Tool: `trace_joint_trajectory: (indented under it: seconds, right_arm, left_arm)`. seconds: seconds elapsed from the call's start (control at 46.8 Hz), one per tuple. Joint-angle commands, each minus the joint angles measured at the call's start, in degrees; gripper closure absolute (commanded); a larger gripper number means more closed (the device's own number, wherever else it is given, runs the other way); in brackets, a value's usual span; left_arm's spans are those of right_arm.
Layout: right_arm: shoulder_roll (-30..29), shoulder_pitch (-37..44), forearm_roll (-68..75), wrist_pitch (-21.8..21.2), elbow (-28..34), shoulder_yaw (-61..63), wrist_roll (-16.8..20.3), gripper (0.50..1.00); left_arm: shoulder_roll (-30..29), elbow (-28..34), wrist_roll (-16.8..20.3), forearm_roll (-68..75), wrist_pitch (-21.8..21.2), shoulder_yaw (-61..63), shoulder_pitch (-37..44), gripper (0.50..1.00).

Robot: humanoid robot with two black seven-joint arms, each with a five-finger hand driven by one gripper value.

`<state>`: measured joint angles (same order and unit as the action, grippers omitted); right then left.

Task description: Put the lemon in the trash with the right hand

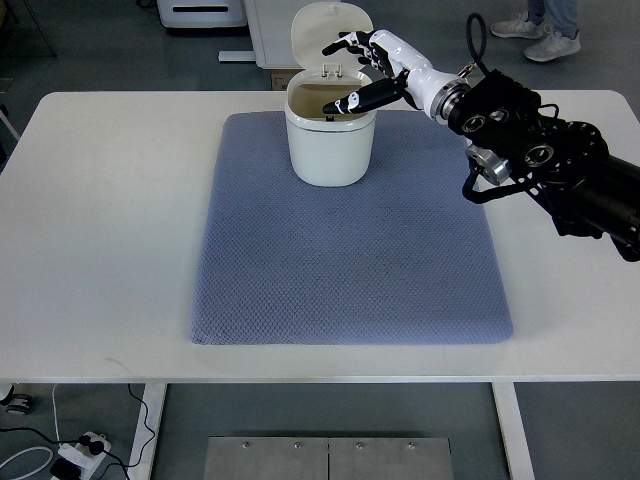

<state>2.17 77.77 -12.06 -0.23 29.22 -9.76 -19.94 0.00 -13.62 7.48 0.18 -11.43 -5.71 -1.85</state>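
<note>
A white trash bin [328, 148] with its lid flipped up stands at the back of the blue-grey mat [350, 270]. My right hand [362, 72] hovers over the bin's open mouth, its arm coming in from the right edge. The fingers are spread and hold nothing. No lemon shows anywhere in the top view; the bin's inside is light tan. The left arm is out of view.
The mat lies on a white table [100, 220]. Behind the table stand white equipment units [205, 12], and a person's shoes [540, 35] show at the top right. Cables and a power strip [75, 452] lie on the floor at the bottom left.
</note>
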Motion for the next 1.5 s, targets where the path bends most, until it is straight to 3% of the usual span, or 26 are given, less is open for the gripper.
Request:
trace_joint_trajectory:
  seconds: [0.0, 0.128, 0.428, 0.577, 0.748, 0.962, 1.347, 1.475]
  right_arm:
    - [0.4, 0.0, -0.1, -0.2, 0.1, 0.0, -0.1, 0.5]
    - [2.7, 0.1, -0.1, -0.9, 1.8, -0.1, -0.2, 0.5]
    - [14.9, -0.3, 0.0, -0.7, 16.7, 0.3, -0.4, 0.5]
    - [19.9, -1.7, 0.1, -0.7, 19.5, 0.7, -0.4, 0.5]
    - [25.1, -4.7, 0.7, -0.8, 19.7, 2.8, -0.3, 0.5]
    - [28.0, -15.7, 3.3, -0.8, 18.7, 17.3, -0.3, 0.5]
    - [24.4, -25.8, 4.1, -1.2, 11.2, 28.4, -1.1, 0.5]
    - [21.1, -26.4, 7.5, -1.4, 6.8, 31.6, 0.3, 0.5]
  left_arm:
    - [0.0, 0.0, 0.0, 0.0, 0.0, 0.0, 0.0, 0.5]
    - [0.0, 0.0, 0.0, 0.0, 0.0, 0.0, 0.0, 0.5]
    - [0.0, 0.0, 0.0, 0.0, 0.0, 0.0, 0.0, 0.5]
    - [0.0, 0.0, 0.0, 0.0, 0.0, 0.0, 0.0, 0.5]
    - [0.0, 0.0, 0.0, 0.0, 0.0, 0.0, 0.0, 0.5]
    - [0.0, 0.0, 0.0, 0.0, 0.0, 0.0, 0.0, 0.5]
    - [0.0, 0.0, 0.0, 0.0, 0.0, 0.0, 0.0, 0.5]
    - [0.0, 0.0, 0.0, 0.0, 0.0, 0.0, 0.0, 0.5]
